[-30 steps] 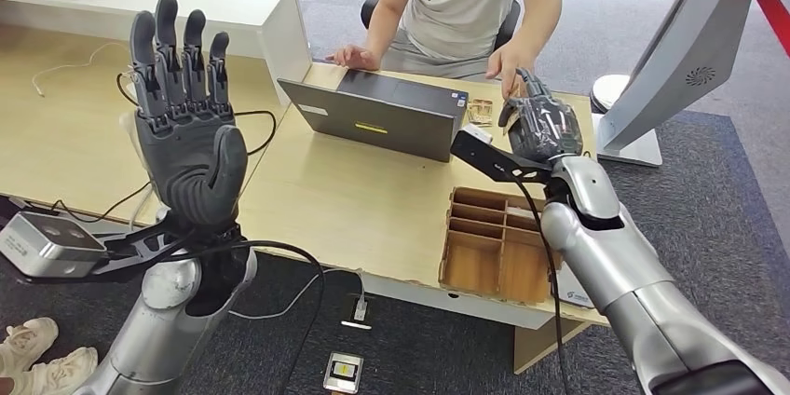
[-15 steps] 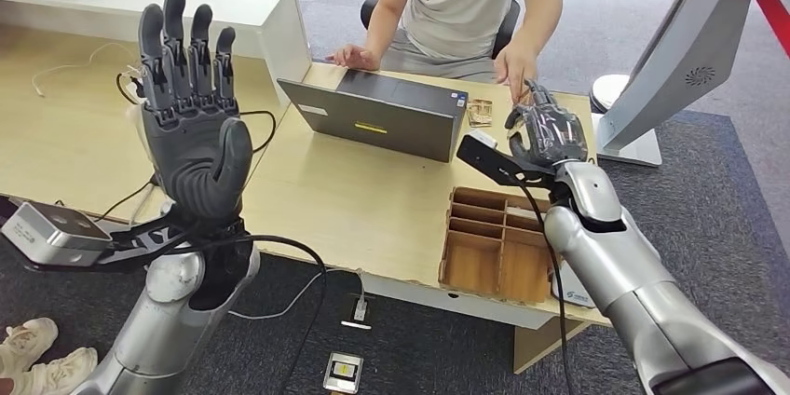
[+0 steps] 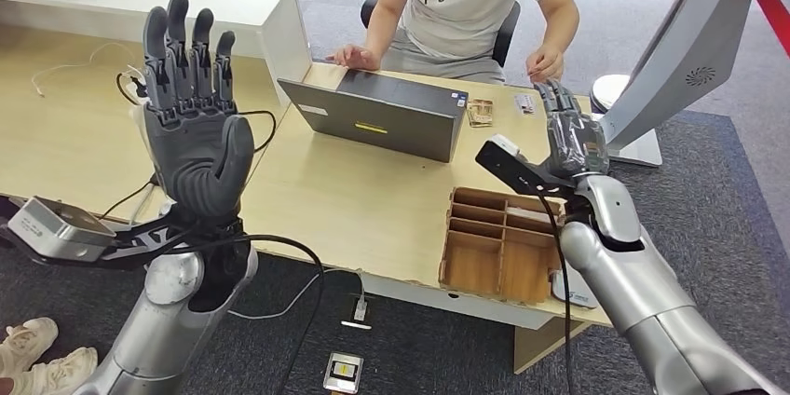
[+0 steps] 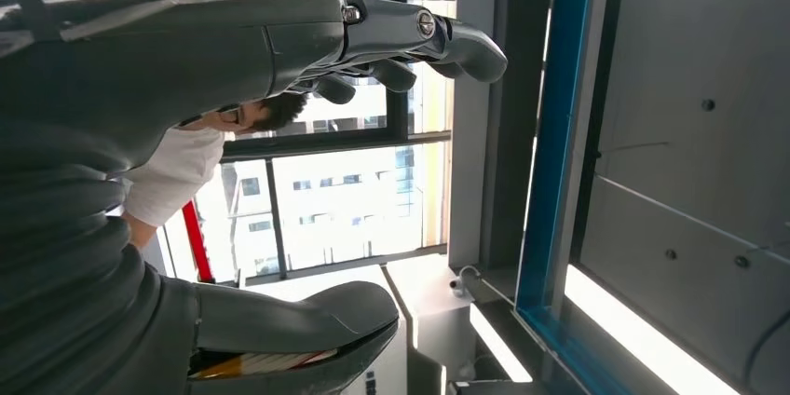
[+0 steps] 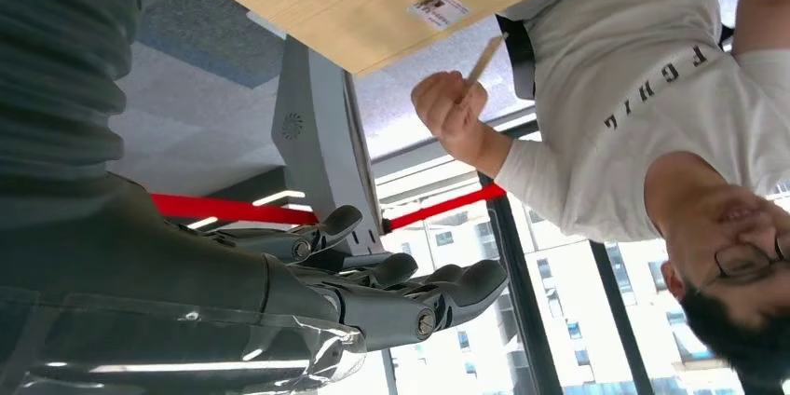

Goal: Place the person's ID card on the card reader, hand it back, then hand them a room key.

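Note:
My right hand point(image 3: 571, 134) is raised above the table's far right edge with its fingers stretched out and nothing in it; it is the grey hand point(image 5: 307, 269) in the right wrist view. Just beyond it, the seated person's hand point(image 3: 545, 64) holds a thin tan card point(image 5: 486, 58), apart from my fingers. A small printed card point(image 3: 524, 103) lies flat on the table near that hand. My left hand point(image 3: 191, 120) is held up high on the left, palm toward me, fingers spread and empty.
A dark grey laptop point(image 3: 382, 115) stands at the table's far middle, with small wooden pieces point(image 3: 481, 113) beside it. A wooden compartment tray point(image 3: 498, 241) sits at the near right edge under my right forearm. A white stand point(image 3: 652, 60) rises at the right.
The person's hand has drawn back from my right hand and now holds a card. My right hand has moved right and back, its fingers straightened. The left hand has barely moved.

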`<control>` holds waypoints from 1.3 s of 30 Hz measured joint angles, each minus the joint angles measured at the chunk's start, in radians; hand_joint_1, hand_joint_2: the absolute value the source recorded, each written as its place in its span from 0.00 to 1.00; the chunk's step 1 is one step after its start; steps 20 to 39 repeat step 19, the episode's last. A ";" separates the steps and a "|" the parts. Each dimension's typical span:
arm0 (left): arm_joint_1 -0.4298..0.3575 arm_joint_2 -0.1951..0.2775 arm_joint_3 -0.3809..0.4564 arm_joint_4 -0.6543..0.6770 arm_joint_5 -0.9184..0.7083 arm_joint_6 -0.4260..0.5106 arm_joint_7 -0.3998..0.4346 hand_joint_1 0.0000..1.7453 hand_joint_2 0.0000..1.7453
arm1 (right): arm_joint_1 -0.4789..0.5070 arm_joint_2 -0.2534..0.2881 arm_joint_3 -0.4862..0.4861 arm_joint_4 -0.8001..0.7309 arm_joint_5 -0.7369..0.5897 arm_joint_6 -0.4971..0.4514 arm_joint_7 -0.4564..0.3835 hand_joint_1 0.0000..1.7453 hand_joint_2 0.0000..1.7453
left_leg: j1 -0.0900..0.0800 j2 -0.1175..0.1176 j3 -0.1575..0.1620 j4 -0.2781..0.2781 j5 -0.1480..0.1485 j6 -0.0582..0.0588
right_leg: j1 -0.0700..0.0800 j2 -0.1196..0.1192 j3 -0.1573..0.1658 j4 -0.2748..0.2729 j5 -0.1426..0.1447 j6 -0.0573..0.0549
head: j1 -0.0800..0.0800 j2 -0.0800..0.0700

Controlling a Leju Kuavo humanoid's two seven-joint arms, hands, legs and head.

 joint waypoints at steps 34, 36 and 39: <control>0.176 0.017 0.072 -0.063 -0.184 0.078 0.034 0.00 1.00 | 0.711 -0.121 -0.245 -0.920 0.010 -0.333 -0.010 0.00 1.00 | 0.000 0.000 0.000 -0.001 -0.001 0.000 | 0.000 0.000 0.000 -0.001 -0.001 0.000 | 0.000 0.000; 0.176 0.017 0.072 -0.063 -0.184 0.078 0.034 0.00 1.00 | 0.711 -0.121 -0.245 -0.920 0.010 -0.333 -0.010 0.00 1.00 | 0.000 0.000 0.000 -0.001 -0.001 0.000 | 0.000 0.000 0.000 -0.001 -0.001 0.000 | 0.000 0.000; 0.176 0.017 0.072 -0.063 -0.184 0.078 0.034 0.00 1.00 | 0.711 -0.121 -0.245 -0.920 0.010 -0.333 -0.010 0.00 1.00 | 0.000 0.000 0.000 -0.001 -0.001 0.000 | 0.000 0.000 0.000 -0.001 -0.001 0.000 | 0.000 0.000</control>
